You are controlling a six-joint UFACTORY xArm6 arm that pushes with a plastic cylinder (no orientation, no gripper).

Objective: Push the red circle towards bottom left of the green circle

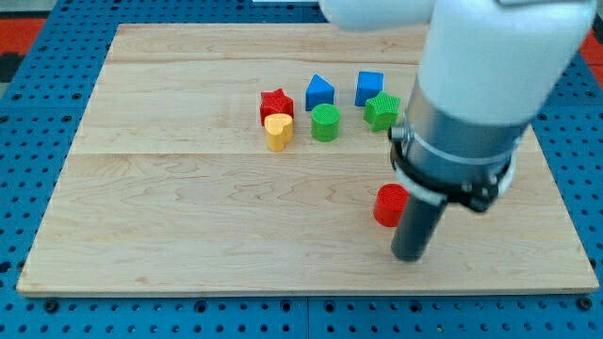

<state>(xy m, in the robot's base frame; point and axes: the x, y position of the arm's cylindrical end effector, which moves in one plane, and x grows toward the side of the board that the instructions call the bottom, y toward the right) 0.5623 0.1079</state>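
Rod upright, my tip (411, 256) touching board

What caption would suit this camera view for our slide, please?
My tip sits just below the red circle, below-right of the green circle.

No readable text, labels, brand marks, numbers or signs are shown anywhere in the camera view. Nothing is printed on the wooden board (188, 198), on the coloured blocks, on the blue perforated surface (57, 85) around the board, or on the robot arm (471, 85).
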